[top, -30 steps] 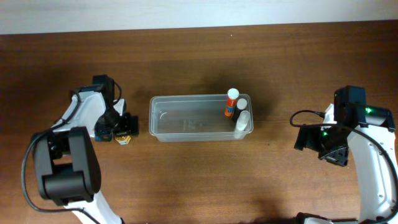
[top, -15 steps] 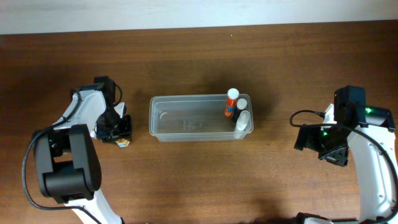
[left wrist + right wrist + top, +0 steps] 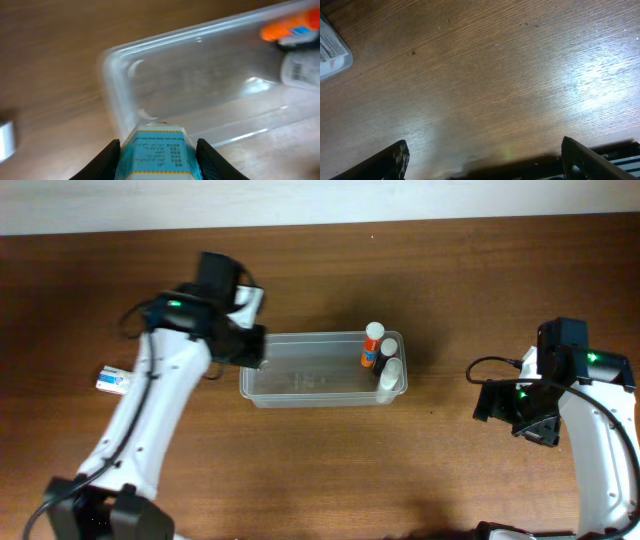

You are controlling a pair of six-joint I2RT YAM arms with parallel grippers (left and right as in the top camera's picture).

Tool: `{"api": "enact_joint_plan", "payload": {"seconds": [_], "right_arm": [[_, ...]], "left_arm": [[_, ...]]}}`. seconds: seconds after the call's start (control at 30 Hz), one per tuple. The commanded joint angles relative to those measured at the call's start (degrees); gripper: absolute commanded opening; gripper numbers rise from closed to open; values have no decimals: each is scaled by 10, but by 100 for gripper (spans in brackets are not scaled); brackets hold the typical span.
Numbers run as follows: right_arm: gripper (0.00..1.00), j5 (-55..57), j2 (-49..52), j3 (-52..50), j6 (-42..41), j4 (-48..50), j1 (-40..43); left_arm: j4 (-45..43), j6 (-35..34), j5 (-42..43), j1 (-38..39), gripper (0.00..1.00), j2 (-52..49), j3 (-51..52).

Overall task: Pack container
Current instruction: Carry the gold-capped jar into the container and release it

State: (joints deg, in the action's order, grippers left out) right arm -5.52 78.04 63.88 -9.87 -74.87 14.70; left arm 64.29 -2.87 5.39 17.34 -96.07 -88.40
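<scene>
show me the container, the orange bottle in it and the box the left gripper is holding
container (image 3: 300,383), overhead view, bare floor of the tub.
orange bottle (image 3: 371,346), overhead view, its orange body below the white cap.
box (image 3: 156,150), left wrist view, its printed teal face.

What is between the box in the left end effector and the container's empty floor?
Nothing visible beyond the container's own end wall. The left end effector holds the box at its left end, where the floor is bare; the bottles sit at the right end.
</scene>
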Motion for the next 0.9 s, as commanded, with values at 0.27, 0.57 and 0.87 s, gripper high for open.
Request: {"api": "enact_joint_plan", "payload": {"seconds": [0.27,0.57,0.87], "right_arm": [[89,-3,-7,0,5,1,3],[89,-3,-6,0,5,1,3],[89,-3,-6,0,5,1,3]], "left_arm": [[-134,-10,26,149,15,-196,3],[-186,-10,24,198,29,-229,3],[-177,-10,23,196,67,-228,3]]}}
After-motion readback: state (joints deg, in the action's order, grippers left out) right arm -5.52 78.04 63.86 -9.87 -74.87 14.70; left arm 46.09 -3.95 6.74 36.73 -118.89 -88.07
